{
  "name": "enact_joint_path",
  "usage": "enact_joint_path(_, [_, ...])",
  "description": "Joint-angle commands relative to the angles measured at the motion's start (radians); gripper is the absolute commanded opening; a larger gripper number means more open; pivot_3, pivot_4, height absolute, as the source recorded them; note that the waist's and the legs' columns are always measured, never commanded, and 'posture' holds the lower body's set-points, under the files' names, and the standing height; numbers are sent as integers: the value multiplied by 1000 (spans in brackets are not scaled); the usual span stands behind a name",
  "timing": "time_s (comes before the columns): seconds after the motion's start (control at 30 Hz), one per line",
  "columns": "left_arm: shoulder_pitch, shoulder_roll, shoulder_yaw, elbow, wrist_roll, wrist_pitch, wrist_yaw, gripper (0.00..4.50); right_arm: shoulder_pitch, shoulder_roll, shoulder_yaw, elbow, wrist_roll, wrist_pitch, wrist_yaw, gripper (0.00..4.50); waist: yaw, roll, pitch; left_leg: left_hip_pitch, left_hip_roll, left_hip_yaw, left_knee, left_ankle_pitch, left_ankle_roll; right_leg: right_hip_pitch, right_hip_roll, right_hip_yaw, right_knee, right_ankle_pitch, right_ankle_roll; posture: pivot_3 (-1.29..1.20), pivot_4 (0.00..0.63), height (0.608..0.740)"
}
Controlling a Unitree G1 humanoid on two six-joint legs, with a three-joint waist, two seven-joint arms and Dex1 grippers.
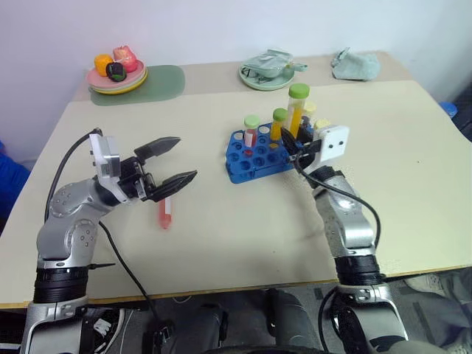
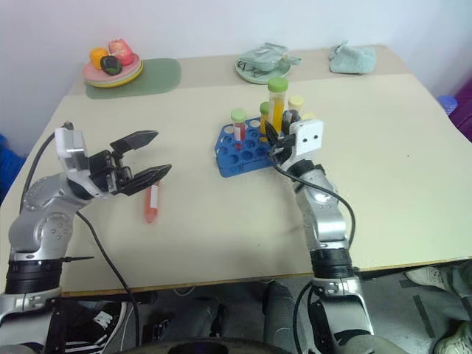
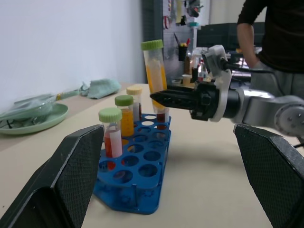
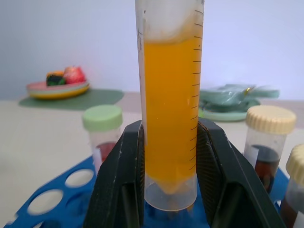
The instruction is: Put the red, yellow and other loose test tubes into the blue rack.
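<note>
task is well advanced but not complete. the blue rack [image 1: 258, 153] stands near the middle of the worktop [image 1: 221, 228] and already carries several capped tubes: a red-filled green-capped tube [image 1: 251, 130], a shorter orange-filled green-capped tube [image 1: 279, 123], and pale-yellow-capped dark tubes [image 4: 266, 142] at its far side; many holes are empty. the right pincer [image 1: 293, 145] is pinching the tall yellow-orange tube [image 1: 296, 109] low on its body, upright, its tip directly over the rack and, judging by the right wrist view, not yet seated in a hole. one red tube [image 1: 165, 212] lies loose on the worktop, well apart from the rack, just below the left pincer [image 1: 167, 167], whose jaws are spread wide and empty. remaining, by judgement: seat the held tube, then collect the red one. beyond the rack, a plate [image 1: 118, 80] holds toy fruit and a green dish [image 1: 267, 74] holds crumpled material.
</note>
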Motion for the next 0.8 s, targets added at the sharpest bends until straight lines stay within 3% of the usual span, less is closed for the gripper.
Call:
enact_joint_path(0.03, [-16,17,19,-6,-4,-9,-9,4500,-23,22,1,81,-50,-139,-38,927,-4,0,0,0,0,0,0,0,0,0,0,0,0,0,0,0,150,740])
enact_joint_path(0.8, [-1,42,30,-27,-14,12,-15,4500,-67,53,15,341,-53,-314,-6,927,-29,0,0,1,1,0,-1,0,0,0,1,0,0,0,0,0,150,740])
